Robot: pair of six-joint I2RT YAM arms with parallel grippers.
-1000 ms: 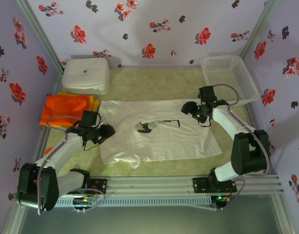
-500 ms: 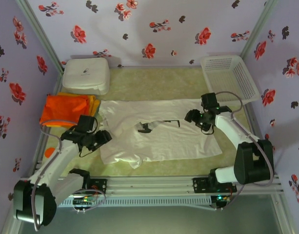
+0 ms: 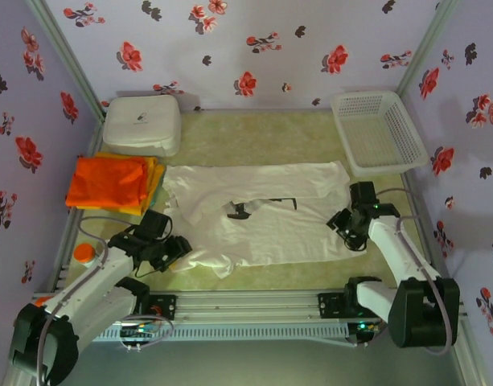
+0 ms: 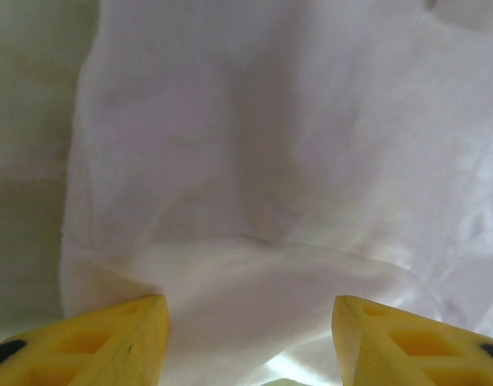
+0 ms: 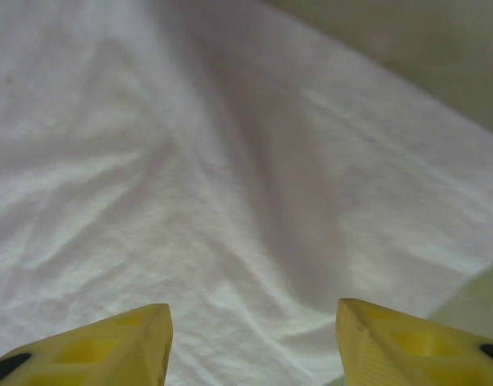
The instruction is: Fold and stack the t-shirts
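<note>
White shirt (image 3: 262, 213) lies spread flat mid-tabletop (image 3: 254, 137), long side running left-right, with a small black print (image 3: 242, 211) near its middle. The cloth is lightly wrinkled, and the near-left corner is bunched into a lump at the near edge. Orange shirt (image 3: 108, 181) is folded at the left of the tabletop. It sits on a folded yellow shirt (image 3: 154, 178) whose edge peeks out on the right side. That stack is just beside the white shirt's far-left corner.

Left tool (image 3: 178, 246) is at the white shirt's near-left edge, low over the cloth. In the left wrist view the left tool (image 4: 246, 346) has its yellow fingers (image 4: 109, 342) set clearly apart, a medium gap. White cloth runs under and between them, with a soft fold just ahead of the tips. Nothing is pinched. Bare tabletop shows at the left of that view.

Right tool (image 3: 339, 223) is at the white shirt's near-right corner, pointing left onto the cloth. In the right wrist view the right tool (image 5: 254, 346) also has its jaws apart, a medium gap. Wrinkled white cloth is below and ahead, with the shirt edge and tabletop at right. Can't tell whether the tips touch the cloth. No grip seen.

White box (image 3: 141, 123) is at far left, beyond the orange shirt. Mesh basket (image 3: 379, 133) is at far right, apart from the white shirt.
</note>
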